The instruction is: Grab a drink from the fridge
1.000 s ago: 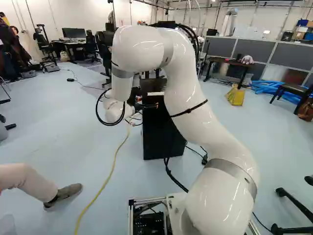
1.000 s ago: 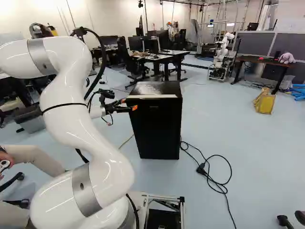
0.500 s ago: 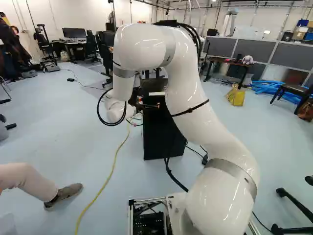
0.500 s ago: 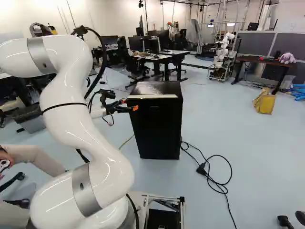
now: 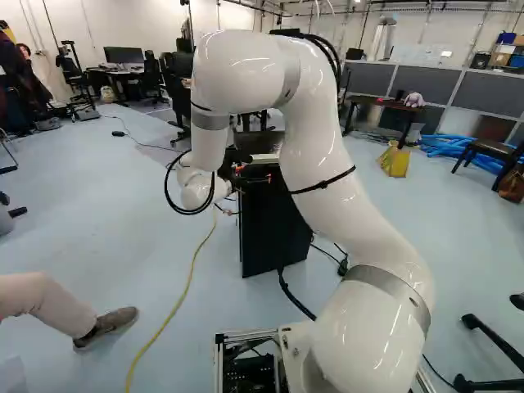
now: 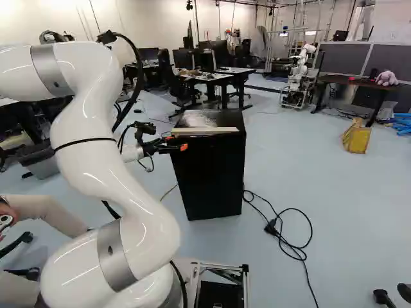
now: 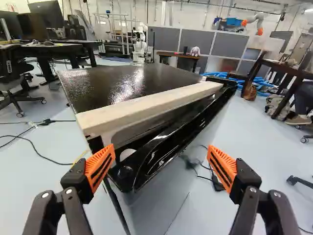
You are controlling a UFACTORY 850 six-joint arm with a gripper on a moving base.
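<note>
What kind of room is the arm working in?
Probably a robotics lab or workshop: another robot stands on a frame at the back, desks with monitors line the room, and grey partitions close off one side.

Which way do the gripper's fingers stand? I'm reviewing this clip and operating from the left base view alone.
Observer: In the wrist view the gripper is open, its fingers wide apart, with the fridge door's near corner just beside one orange pad.

Operator: Is that door shut? The arm covers most of it for me.

Observer: No, it's ajar. The wrist view shows a gap between the door and the cream strip along the fridge's top front edge, narrowing away from that corner.

Operator: And the floor to the right of the fridge, which the arm blocks?

Observer: The right base view shows a black cable lying there in a wide loop.
</note>
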